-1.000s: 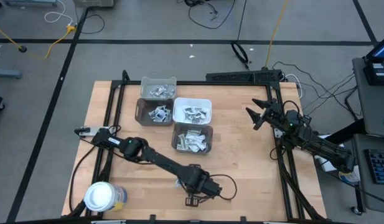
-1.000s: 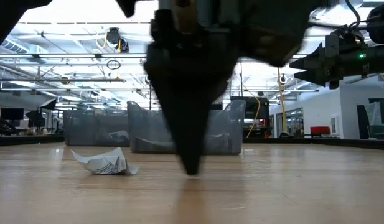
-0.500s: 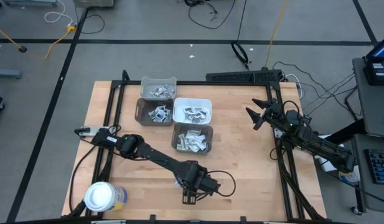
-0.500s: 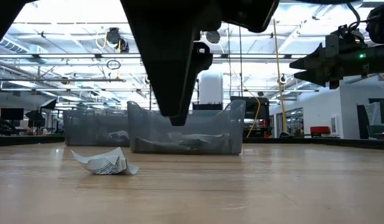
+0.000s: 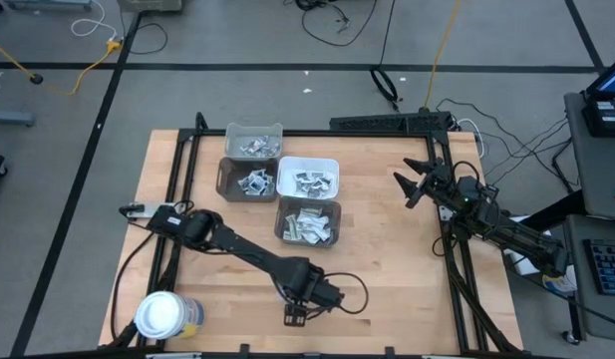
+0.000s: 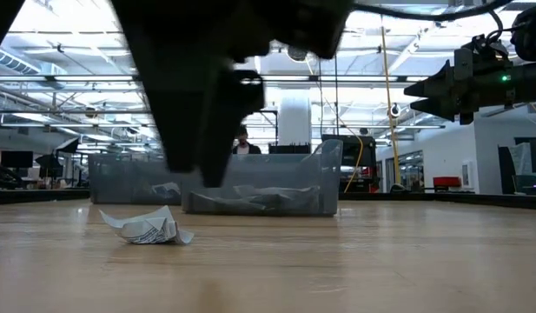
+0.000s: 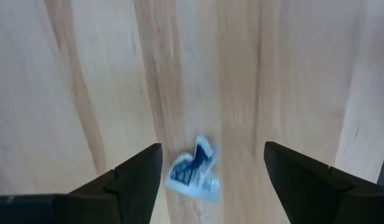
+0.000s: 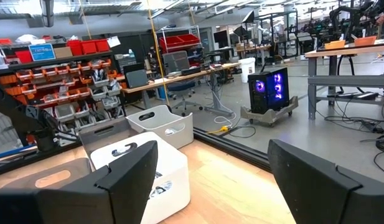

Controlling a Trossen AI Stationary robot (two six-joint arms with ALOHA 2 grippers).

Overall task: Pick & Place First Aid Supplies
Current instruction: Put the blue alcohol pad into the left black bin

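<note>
Loose packet (image 7: 193, 171): on the table near the four bins (image 5: 307, 221); we hold our left gripper (image 7: 210, 171) spread above it, presumably for pickup. Right gripper (image 5: 415, 183): spread, waiting beside the bins.

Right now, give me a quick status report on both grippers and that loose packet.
Left gripper open above the loose packet, not touching. Right gripper open, waiting at table's right side. Nothing blocking the packet.
</note>
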